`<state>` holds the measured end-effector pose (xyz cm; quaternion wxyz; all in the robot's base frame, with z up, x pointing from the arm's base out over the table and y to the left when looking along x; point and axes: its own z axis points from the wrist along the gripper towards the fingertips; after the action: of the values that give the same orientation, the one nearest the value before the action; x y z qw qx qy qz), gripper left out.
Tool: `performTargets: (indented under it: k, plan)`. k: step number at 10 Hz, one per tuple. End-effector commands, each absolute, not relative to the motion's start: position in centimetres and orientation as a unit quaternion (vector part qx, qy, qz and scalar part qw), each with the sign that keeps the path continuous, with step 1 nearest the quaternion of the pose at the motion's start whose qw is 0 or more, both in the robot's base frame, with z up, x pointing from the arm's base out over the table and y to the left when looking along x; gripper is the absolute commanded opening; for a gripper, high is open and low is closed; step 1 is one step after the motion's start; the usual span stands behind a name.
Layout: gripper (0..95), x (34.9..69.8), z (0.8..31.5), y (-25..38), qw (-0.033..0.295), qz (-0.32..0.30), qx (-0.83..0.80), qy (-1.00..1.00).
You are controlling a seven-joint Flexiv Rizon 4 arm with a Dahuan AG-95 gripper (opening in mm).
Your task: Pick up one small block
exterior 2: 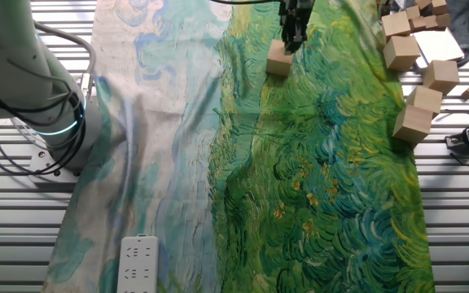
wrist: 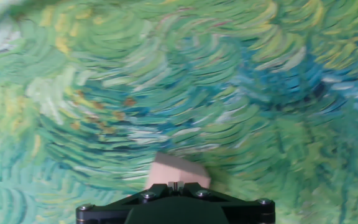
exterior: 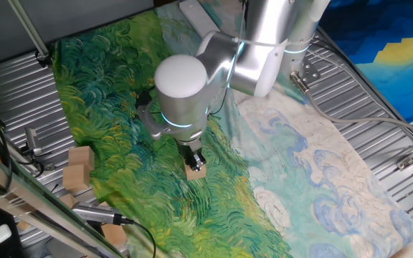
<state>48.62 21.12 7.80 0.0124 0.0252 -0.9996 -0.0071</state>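
Small block [exterior: 196,170], plain light-tan wood, sits under the pincer [exterior: 194,159], not pinched.

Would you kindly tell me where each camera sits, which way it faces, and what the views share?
One fixed view: high, looking down past the arm at the gripper and small block on the painted cloth.
The other fixed view: high on the opposite side, showing the robot's base and spare cubes.
Hand view: on the hand, looking down the fingers.
All three show the block.
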Motion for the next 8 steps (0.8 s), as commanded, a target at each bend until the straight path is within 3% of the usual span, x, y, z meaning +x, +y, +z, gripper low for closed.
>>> performTargets:
  k: [1,8]
  plan:
    - [76.0,48.6,7.8,20.9,0.01,-0.007,0.034,-0.999]
    - [76.0,48.4,8.1,19.2,0.001,-0.005,0.097,-0.995]
